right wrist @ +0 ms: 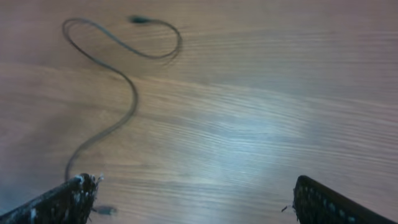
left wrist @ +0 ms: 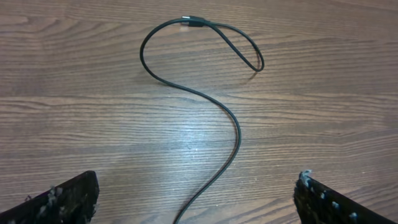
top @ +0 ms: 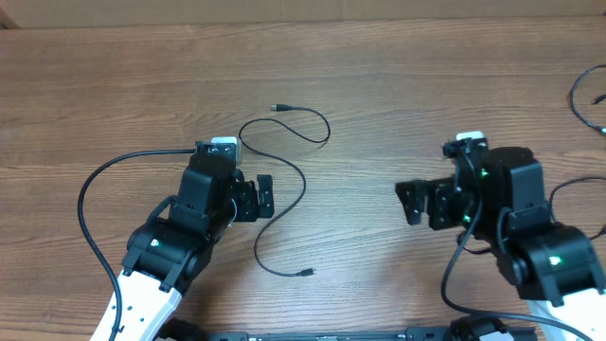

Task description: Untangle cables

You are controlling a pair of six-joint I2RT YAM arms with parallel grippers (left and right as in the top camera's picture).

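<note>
One thin black cable lies in an S shape on the wooden table, with a plug end at the top and another at the bottom. A second thin black cable curls at the far right edge, apart from the first. My left gripper is open and empty just left of the first cable's middle. In the left wrist view the cable runs down between the open fingers. My right gripper is open and empty, well to the right of it. The right wrist view shows the cable blurred, ahead of the open fingers.
A thick black wire arcs from the left arm across the table. Another thick wire hangs by the right arm. A pale wall edge runs along the table's far side.
</note>
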